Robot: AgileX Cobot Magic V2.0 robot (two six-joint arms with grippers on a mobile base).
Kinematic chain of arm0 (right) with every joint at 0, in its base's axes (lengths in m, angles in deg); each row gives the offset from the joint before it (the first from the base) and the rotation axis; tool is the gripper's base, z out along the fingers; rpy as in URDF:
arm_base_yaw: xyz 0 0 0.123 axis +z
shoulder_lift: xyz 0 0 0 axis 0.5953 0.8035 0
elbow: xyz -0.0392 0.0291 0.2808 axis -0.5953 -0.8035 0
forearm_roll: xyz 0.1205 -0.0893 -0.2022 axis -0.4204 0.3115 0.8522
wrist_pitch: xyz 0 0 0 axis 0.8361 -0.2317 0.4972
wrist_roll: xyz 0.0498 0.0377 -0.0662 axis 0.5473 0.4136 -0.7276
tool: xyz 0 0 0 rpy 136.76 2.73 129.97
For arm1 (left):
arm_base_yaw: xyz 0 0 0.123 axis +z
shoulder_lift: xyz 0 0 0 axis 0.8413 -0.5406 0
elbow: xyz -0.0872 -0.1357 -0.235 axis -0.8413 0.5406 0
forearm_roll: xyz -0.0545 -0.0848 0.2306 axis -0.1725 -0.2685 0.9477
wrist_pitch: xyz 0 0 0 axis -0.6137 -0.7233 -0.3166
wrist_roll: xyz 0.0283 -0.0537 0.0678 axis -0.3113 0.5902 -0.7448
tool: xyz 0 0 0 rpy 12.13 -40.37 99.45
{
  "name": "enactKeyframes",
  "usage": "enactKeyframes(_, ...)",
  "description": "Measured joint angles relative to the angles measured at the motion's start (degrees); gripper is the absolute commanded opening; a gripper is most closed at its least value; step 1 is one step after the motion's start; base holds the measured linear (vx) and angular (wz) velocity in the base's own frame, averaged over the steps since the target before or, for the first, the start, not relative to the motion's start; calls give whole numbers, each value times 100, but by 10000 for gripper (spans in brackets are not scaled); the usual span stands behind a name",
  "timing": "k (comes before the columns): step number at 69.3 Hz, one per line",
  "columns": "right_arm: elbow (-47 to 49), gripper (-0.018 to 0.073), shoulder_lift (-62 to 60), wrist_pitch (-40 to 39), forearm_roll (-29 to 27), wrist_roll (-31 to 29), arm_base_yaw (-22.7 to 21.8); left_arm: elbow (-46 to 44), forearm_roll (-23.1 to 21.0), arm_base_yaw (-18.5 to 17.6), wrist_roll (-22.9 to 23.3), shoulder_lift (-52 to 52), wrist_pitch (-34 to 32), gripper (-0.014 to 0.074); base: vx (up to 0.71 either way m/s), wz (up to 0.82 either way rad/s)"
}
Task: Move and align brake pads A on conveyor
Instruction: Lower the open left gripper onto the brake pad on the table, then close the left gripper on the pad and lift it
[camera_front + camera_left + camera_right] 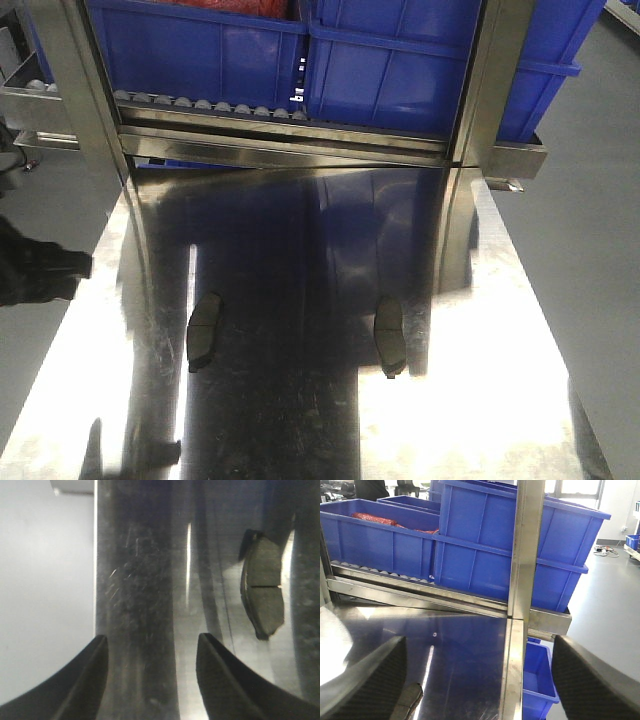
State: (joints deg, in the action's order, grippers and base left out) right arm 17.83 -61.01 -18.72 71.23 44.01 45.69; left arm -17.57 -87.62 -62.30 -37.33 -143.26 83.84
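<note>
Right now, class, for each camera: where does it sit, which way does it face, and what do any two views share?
Front view: high, looking down on the steel tabletop and two brake pads; the left hand shows at the left edge.
Left wrist: above the tabletop's edge, facing down; open left hand, one pad.
Right wrist: low, facing forward at blue bins; open right hand.
Shared: front and right wrist both show the bins.

1. Front view: high up, tilted down over the steel tabletop [300,420], facing the blue bins [400,70].
2. Left wrist view: close above the tabletop's left edge, looking down past its fingers [225,690]; shares one brake pad [262,587] with the front.
3. Right wrist view: low, looking forward across the tabletop at the same bins.
</note>
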Motion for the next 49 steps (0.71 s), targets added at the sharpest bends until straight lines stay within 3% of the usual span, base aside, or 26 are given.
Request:
enactKeyframes(18,0,563,0,0,0,0,0,-1151,-32,-907,-96,-1530,338,388,0,0)
enactKeyframes(28,0,563,0,0,0,0,0,-1609,-72,-1396,121,-2183,350,388,0,0)
enactKeyframes(49,0,563,0,0,0,0,0,-2076,-77,-1702,313,-3117,477,419,0,0)
